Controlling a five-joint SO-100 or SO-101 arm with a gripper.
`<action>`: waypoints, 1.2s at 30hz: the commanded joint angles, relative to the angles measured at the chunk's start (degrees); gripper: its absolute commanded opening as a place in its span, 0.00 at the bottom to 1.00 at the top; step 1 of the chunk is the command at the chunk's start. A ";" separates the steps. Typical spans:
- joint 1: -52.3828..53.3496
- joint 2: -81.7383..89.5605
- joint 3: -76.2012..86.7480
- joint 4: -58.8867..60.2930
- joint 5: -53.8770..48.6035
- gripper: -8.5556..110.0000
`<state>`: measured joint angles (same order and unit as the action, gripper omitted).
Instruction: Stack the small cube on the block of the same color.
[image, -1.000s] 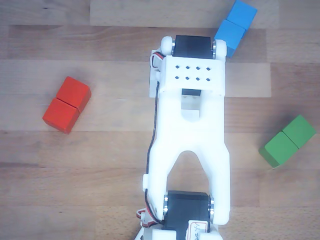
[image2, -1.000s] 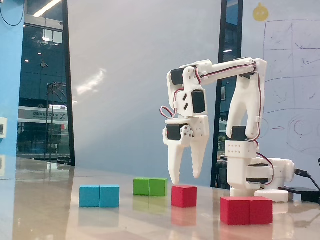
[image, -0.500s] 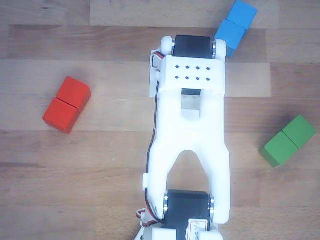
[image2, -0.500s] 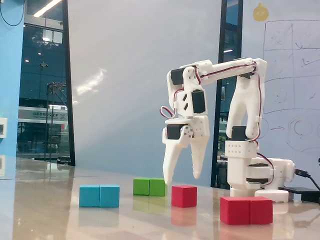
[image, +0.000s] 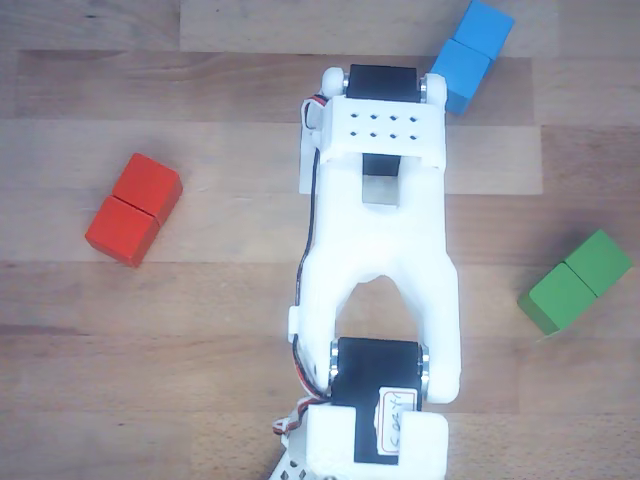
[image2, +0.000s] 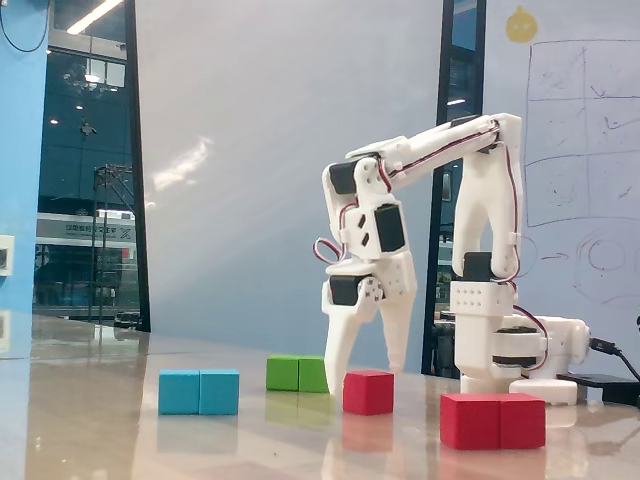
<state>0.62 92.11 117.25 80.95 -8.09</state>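
Reaching for the cube (image2: 368, 392), your gripper (image2: 364, 367) hangs just above it, jaws spread wide, nothing held. The cube sits mid-desk, untouched; the red block (image2: 493, 420) waits nearer the front edge. Next, straddle the cube and close.

White plastic arm (image2: 470, 200) with black servos and red-black cables.

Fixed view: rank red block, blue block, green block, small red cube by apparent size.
1. red block
2. blue block
3. green block, part hidden by the end effector
4. small cube
The red block sits nearest the camera and green farthest, so their true sizes may match.
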 joint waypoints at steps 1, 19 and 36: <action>0.62 -0.35 -0.26 -0.97 0.79 0.35; 0.62 -1.14 -0.35 -2.20 0.88 0.20; 0.62 -0.09 -1.23 -2.11 0.44 0.12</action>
<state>0.62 90.18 117.25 78.93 -7.56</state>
